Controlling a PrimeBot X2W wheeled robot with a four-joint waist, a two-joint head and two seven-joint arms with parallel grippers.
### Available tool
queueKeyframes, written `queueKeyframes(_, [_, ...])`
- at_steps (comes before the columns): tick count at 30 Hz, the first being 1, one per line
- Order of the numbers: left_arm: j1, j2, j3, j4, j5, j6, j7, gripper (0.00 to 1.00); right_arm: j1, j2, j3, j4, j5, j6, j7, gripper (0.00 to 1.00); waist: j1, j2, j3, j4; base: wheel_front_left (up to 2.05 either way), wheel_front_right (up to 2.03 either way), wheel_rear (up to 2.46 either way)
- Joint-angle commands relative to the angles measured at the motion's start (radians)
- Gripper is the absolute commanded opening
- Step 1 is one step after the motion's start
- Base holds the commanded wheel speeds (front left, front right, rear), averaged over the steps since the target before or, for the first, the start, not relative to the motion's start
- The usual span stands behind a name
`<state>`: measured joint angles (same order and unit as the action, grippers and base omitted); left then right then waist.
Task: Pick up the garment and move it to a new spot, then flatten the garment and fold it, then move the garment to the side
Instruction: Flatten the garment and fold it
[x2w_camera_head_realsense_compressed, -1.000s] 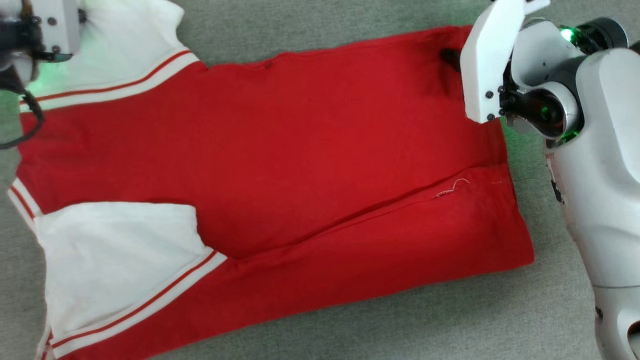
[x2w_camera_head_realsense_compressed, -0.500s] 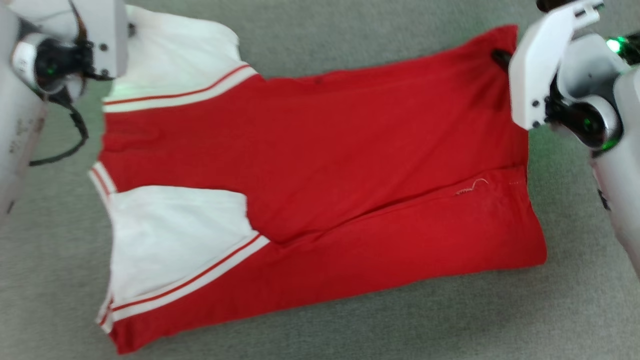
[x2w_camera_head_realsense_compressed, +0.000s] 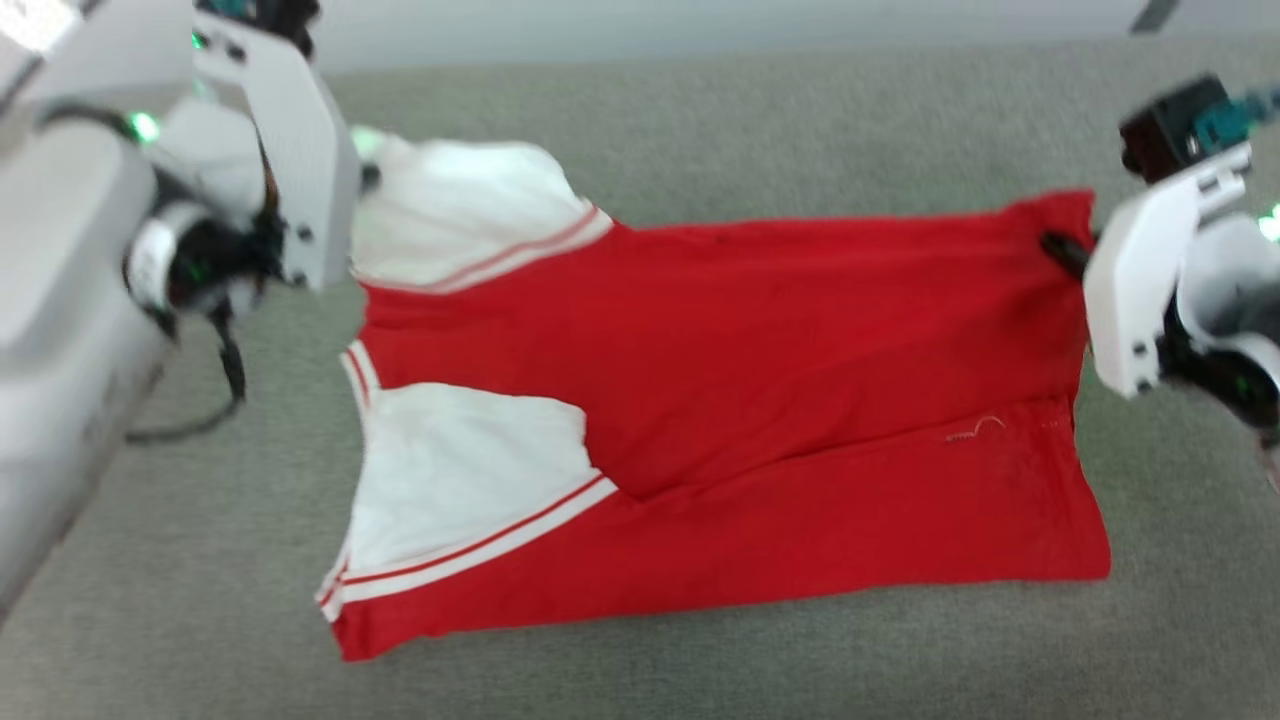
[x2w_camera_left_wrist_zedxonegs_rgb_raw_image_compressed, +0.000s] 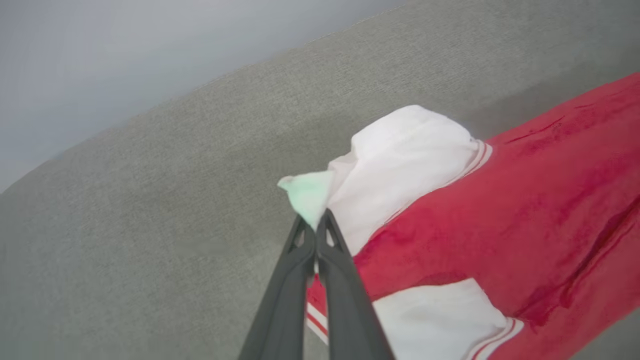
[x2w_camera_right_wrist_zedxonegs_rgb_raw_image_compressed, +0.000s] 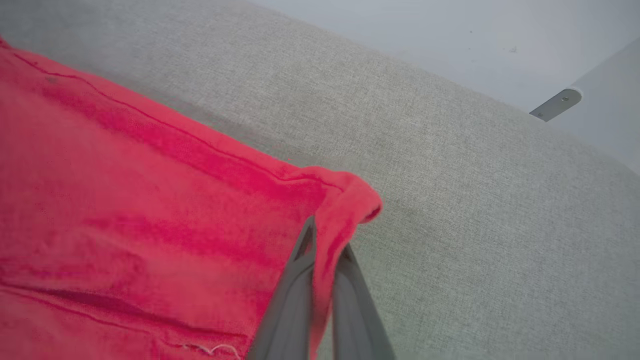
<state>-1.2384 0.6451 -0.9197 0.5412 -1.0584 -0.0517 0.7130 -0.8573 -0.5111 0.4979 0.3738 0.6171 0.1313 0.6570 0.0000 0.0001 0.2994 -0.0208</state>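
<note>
Red shirt (x2w_camera_head_realsense_compressed: 780, 400) spread across centre of head view on grey cloth surface (x2w_camera_head_realsense_compressed: 760, 110), white sleeves toward left of frame, hem toward right. Left claw (x2w_camera_left_wrist_zedxonegs_rgb_raw_image_compressed: 316, 224), bottom centre of left wrist view, pinched tight on white sleeve corner. Right claw (x2w_camera_right_wrist_zedxonegs_rgb_raw_image_compressed: 325, 240), bottom centre of right wrist view, clamped on red hem corner

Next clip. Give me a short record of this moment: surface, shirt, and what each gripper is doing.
surface: grey fabric
shirt: red with white sleeves, spread out, near long edge folded over the body
left gripper: shut on the edge of the far sleeve
right gripper: shut on the far hem corner
stage: both far corners pinched, folding not finished
</note>
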Motion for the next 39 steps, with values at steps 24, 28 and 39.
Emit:
queueKeyframes(24, [0.49, 0.12, -0.067, -0.452, -0.145, 0.235, 0.0, 0.0, 0.448, -0.064, -0.07, -0.152, 0.059, -0.001, 0.049, 0.0, 0.0, -0.0001, -0.124, 0.058, 0.0, 0.0, 0.0])
queueKeyframes(28, [0.499, 0.066, -0.078, -0.327, -0.166, 0.183, -0.014, 0.0, 0.428, -0.04, -0.056, -0.131, 0.063, -0.001, 0.064, 0.27, 0.0, -0.0001, -0.133, 0.05, 0.0, 0.0, 0.0])
queueKeyframes(39, [0.516, 0.046, -0.092, -0.215, -0.154, 0.131, -0.045, 1.0, 0.455, -0.025, -0.081, -0.128, 0.12, -0.001, 0.084, 1.0, 0.0, -0.0001, -0.231, 0.048, 0.0, 0.0, 0.0])
